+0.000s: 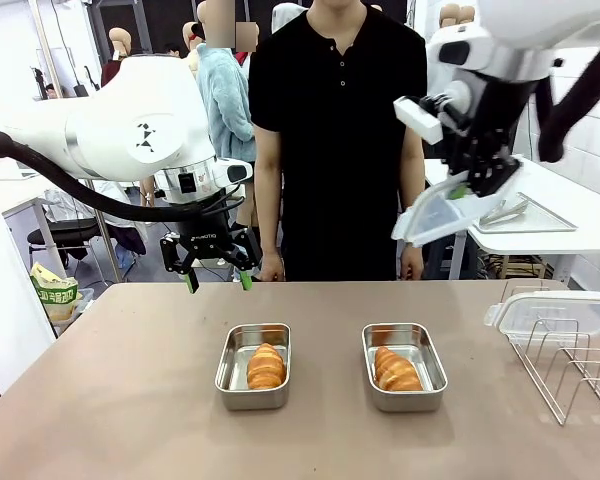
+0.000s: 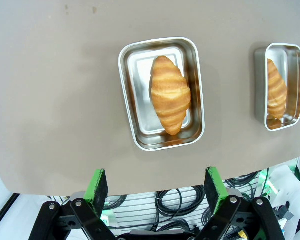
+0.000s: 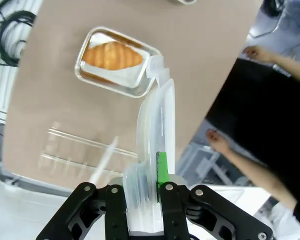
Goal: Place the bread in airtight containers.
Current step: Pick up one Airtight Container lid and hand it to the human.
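Two steel airtight containers stand side by side mid-table, lids off. The left tin [image 1: 228,384] [image 2: 128,95] holds one bread roll [image 1: 266,366] [image 2: 170,95]; the right tin [image 1: 436,384] [image 2: 260,85] [image 3: 140,86] holds the other roll [image 1: 396,370] [image 2: 276,90] [image 3: 112,55]. My left gripper [image 1: 218,276] [image 2: 156,186] hangs open and empty above the table, near the left tin. High above the right tin, my right gripper [image 1: 477,186] [image 3: 151,176] is shut on a clear white-rimmed lid [image 1: 442,216] [image 3: 156,131], which tilts downward.
A wire rack [image 1: 570,372] stands at the table's right edge with a second clear lid [image 1: 555,312] resting on it. A person stands at the far edge, hands [image 1: 271,268] near the table. A flat steel tray [image 1: 525,212] lies on a side table behind.
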Tool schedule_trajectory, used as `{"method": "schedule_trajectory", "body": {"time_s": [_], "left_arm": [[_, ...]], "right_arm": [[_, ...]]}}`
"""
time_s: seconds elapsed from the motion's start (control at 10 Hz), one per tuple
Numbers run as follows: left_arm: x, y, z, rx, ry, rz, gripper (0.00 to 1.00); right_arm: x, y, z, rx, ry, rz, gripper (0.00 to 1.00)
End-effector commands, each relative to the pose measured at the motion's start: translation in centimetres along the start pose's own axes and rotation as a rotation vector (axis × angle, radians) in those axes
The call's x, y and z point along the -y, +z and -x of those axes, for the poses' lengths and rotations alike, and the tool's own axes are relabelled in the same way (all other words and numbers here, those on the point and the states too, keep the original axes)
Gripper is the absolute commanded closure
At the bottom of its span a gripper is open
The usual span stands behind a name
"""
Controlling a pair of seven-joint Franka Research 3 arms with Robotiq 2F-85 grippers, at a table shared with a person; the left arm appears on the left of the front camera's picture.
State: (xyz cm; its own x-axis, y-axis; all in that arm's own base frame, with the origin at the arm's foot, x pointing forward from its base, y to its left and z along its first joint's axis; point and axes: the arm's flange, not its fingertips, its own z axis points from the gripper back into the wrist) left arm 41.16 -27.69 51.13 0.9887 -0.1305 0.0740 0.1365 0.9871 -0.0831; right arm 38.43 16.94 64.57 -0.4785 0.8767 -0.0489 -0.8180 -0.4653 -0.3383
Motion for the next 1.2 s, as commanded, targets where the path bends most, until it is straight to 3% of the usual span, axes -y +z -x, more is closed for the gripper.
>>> {"method": "schedule_trajectory", "body": {"time_s": [0.0,0.4,0.7,1.1], "left_arm": [[-0.2,0.1,0.1,0.003,0.002,-0.004,0.00],[-0.2,0.1,0.1,0.003,0.002,-0.004,0.00],[-0.2,0.1,0.1,0.003,0.002,-0.004,0.00],[-0.2,0.1,0.1,0.003,0.002,-0.004,0.00]], "right_arm": [[3.2,-0.9,1.0,-0.004,0.095,0.025,1.00],[6.5,-1.1,2.3,0.120,0.135,0.100,1.00],[7.0,-1.6,2.5,0.139,0.082,0.103,1.00],[6.6,-1.4,2.2,0.106,0.113,0.088,1.00]]}}
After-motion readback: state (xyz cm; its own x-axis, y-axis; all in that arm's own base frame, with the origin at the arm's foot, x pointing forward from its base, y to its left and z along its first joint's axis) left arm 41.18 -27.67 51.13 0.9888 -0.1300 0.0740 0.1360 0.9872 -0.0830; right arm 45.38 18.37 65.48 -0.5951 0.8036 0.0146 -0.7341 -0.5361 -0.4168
